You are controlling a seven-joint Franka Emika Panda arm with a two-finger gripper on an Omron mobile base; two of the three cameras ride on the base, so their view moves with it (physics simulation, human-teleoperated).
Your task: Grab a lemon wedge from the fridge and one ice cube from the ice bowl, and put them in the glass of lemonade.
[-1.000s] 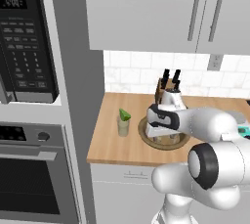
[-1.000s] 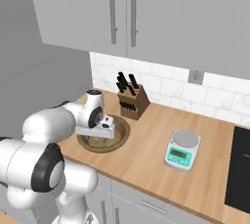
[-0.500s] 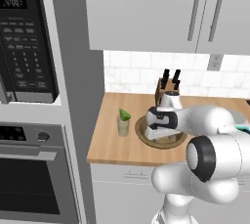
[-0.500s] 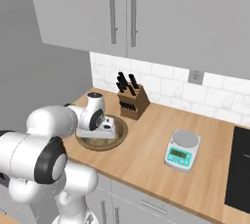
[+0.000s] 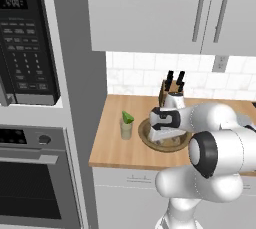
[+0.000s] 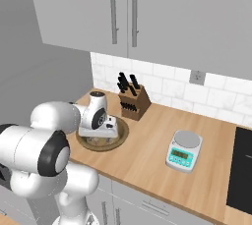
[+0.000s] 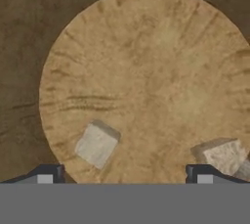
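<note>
Hovering wide open, gripper faces ice bowl; no writing legible.

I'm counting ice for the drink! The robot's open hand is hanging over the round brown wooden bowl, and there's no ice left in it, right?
Not quite. The hand view shows three pale ice cubes lying in the round brown wooden bowl. The rest holds: the gripper, its jaws open, hangs over that bowl.
</note>
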